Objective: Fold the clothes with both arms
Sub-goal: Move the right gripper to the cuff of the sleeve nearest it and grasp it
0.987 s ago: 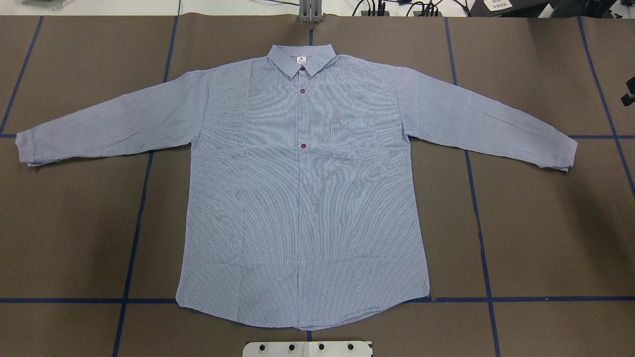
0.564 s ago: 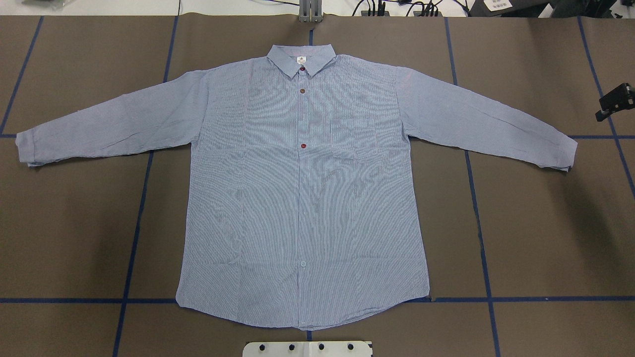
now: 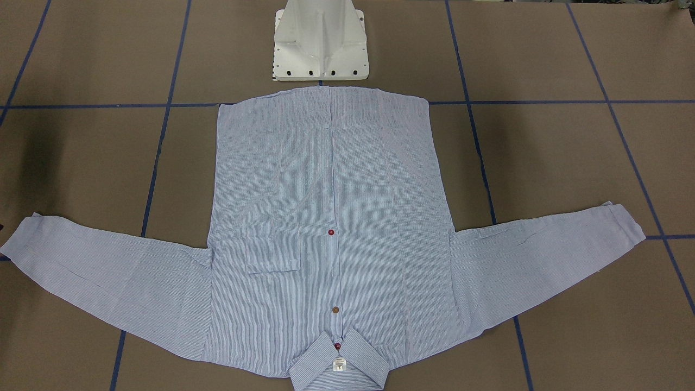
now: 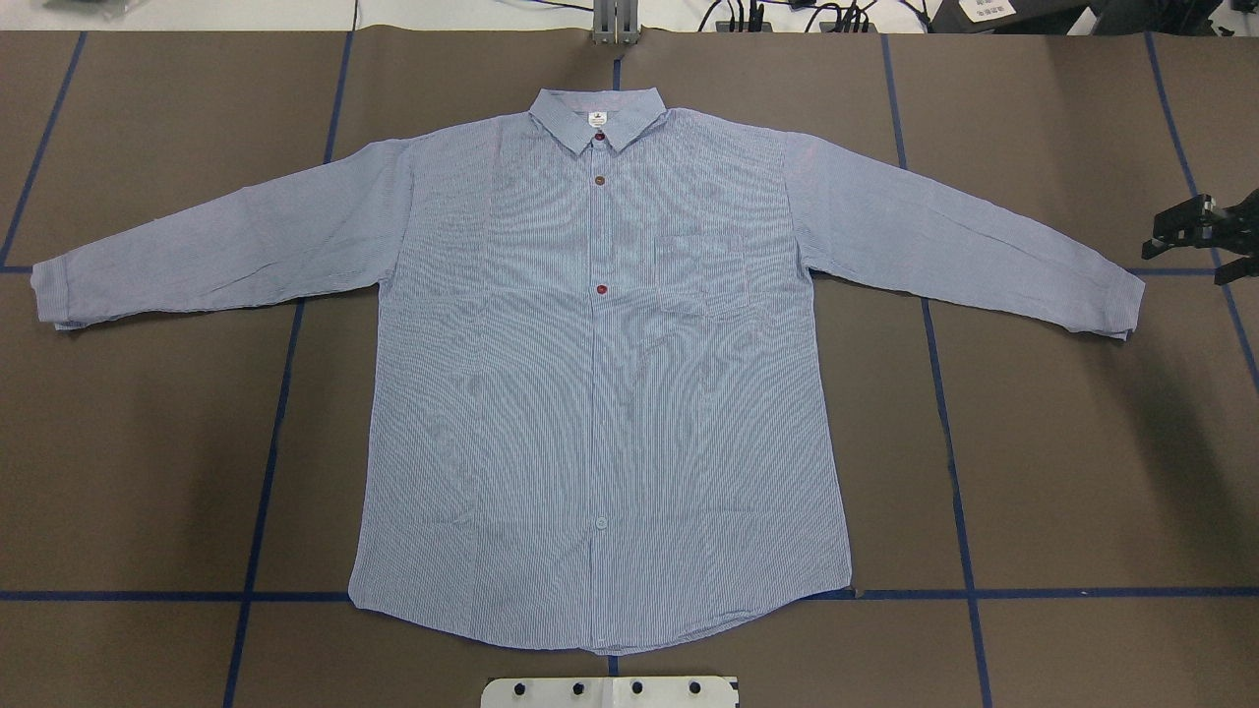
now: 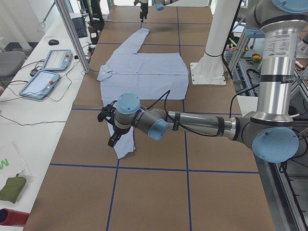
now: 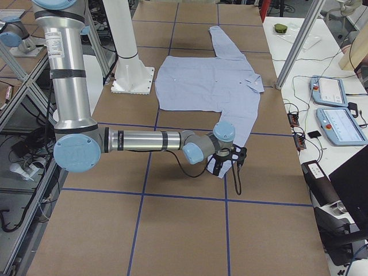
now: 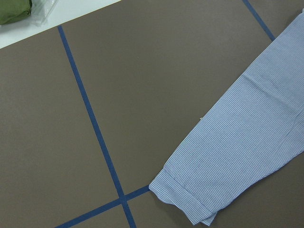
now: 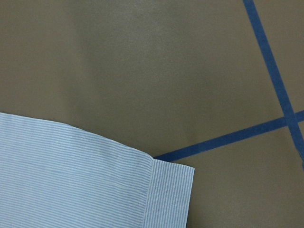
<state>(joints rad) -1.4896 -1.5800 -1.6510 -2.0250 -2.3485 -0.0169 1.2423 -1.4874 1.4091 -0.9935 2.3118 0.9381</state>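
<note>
The light blue striped shirt (image 4: 600,393) lies flat and face up, buttoned, collar at the far side and both sleeves spread out sideways. My right gripper (image 4: 1187,258) hovers just beyond the right sleeve's cuff (image 4: 1116,300), open and holding nothing; the right wrist view shows that cuff (image 8: 171,194) below it. My left gripper (image 5: 108,127) shows only in the exterior left view, low over the left cuff (image 7: 190,199), and it is open. The left cuff (image 4: 54,290) lies flat on the brown table.
The white pedestal base (image 3: 320,43) stands at the shirt's hem. Blue tape lines (image 4: 266,472) cross the brown table cover. Two tablets (image 5: 53,60) and cables lie on the side bench. A green pouch (image 7: 14,9) sits beyond the table's corner.
My right gripper has come further in from the right edge and slightly nearer, closing on the right cuff. The shirt has not moved.
</note>
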